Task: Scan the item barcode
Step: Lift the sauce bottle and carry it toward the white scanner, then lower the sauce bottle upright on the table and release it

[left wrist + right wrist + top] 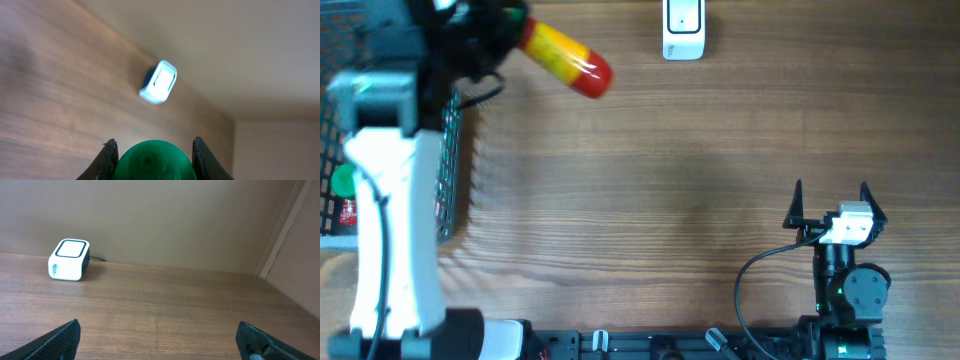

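**Item:** 1 yellow-and-red bottle (565, 57), held above the tabletop (670, 200).
**Left tool** (155, 152): jaws narrowed onto the bottle's green end.
**Scanner** (682, 30): ahead of that tool, well apart.
**Right tool** (831, 200): spread wide, empty.
**Step, as judged:** transport to the scanner.
**Next:** turn the barcode, not visible here, toward the scanner window.

No text is reading clearly in any view. The scanner (68, 260) is showing a small blue marking on its white side, too small to make out. The bottle (565, 57) is showing a yellow and red wrap with no legible print. A red item (347, 212) in the basket (450, 140) is carrying white marks, too blurred to read.
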`<action>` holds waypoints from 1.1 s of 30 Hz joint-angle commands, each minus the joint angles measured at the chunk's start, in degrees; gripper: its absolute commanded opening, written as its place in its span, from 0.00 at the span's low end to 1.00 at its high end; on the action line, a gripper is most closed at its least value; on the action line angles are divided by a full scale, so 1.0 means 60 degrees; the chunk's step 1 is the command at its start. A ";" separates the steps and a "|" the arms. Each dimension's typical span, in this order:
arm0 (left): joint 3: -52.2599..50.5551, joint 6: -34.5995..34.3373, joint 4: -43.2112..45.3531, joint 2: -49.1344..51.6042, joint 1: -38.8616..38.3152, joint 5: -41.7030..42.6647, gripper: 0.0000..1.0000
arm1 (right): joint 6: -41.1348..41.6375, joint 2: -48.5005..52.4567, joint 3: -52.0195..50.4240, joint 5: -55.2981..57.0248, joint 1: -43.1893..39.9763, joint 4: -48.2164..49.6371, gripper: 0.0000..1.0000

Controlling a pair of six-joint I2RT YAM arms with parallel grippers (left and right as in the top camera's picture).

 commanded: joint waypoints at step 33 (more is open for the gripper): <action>-0.1690 -0.0091 0.0466 0.5821 -0.6696 -0.2677 0.31 | -0.0117 -0.0044 -0.0025 -0.0124 0.0055 0.0044 1.00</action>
